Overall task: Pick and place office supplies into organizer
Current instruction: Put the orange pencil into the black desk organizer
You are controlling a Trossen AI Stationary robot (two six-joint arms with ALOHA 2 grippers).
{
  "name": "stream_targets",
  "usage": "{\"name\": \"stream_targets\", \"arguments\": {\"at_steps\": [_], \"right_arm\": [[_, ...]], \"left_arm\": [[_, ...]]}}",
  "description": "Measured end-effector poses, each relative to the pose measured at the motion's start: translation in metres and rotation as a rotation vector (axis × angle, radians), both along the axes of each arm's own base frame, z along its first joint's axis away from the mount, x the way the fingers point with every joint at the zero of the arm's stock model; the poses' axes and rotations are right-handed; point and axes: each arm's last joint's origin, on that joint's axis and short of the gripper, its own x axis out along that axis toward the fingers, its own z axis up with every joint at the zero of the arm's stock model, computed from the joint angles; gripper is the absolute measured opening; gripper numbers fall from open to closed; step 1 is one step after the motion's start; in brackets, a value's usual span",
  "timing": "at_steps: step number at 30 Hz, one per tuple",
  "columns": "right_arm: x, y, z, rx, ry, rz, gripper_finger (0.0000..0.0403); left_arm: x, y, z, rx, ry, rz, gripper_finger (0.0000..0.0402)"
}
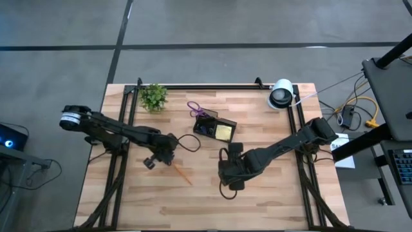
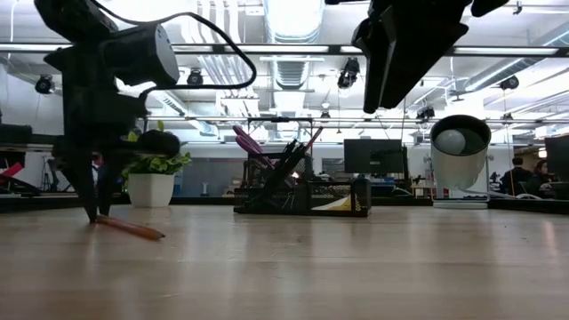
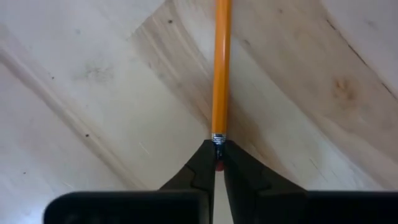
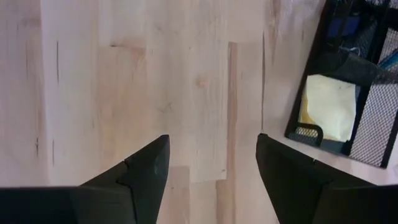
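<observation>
Pinched together on the eraser end of the long orange wooden pencil [image 3: 220, 74], the jaws of the left gripper [image 3: 217, 163] are closing on it right behind the metal ferrule, so that the rest of the shaft is running straight out ahead of the fingertips and lying flat on the pale plank table [image 3: 93, 93]. Gripping at the very end like this is probably leaving the full length free to be tipped upright and dropped point-first into a holder, though it is also giving the pencil room to swing once it is lifted. In the level view the pencil's far end is resting on the wood just beside the left fingertips, so it is not yet off the surface.

Spread wide and holding nothing, the jaws of the right gripper [image 4: 211, 165] are hovering above bare planks, seemingly waiting its turn. Just beyond and to one side of them, the small black mesh organizer [image 4: 354, 134] is sitting with a square yellow sticky-note pad [image 4: 328, 107] lying in its low tray. From overhead, purple-handled scissors [image 1: 195, 108] are standing in its upright compartment, so most of the sorting looks done.

Farther off, a small green potted plant [image 1: 154, 96] and a round white-and-black device [image 1: 280, 94] are standing at the table's far edge.
</observation>
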Motion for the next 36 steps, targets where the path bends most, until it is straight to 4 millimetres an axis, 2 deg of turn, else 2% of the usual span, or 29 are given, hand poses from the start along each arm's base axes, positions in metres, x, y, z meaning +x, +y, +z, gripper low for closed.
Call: {"name": "stream_targets", "arguments": {"at_steps": [5,11,13,17,22,27,30,36], "right_arm": [[-0.001,0.0,0.0,0.031,-0.019,-0.11,0.0226],[-0.004,0.006,0.001,0.002,-0.101,-0.254,0.0226],[-0.005,0.009,0.001,0.008,-0.122,-0.297,0.0225],[-0.01,0.016,0.002,0.01,-0.157,-0.369,0.022],[-0.015,0.023,0.003,0.011,-0.206,-0.447,0.0212],[-0.015,0.024,0.003,0.016,-0.233,-0.482,0.0204],[-0.015,0.024,0.003,0.011,-0.232,-0.474,0.0201],[-0.016,0.025,0.003,0.001,-0.223,-0.449,0.0193]], "left_arm": [[0.006,0.002,0.023,0.053,-0.021,0.066,0.0002],[0.014,0.006,0.089,0.234,-0.11,0.064,0.0001],[0.017,0.009,0.117,0.357,-0.159,0.043,0.0001],[0.022,0.022,0.16,0.685,-0.18,-0.024,0.0001],[0.038,0.05,0.196,1.037,-0.15,-0.012,0.0],[0.059,0.086,0.209,1.234,-0.097,0.069,0.0],[0.065,0.098,0.2,1.242,-0.022,0.005,0.0],[0.076,0.1,0.171,1.201,0.051,-0.078,0.0]]}}
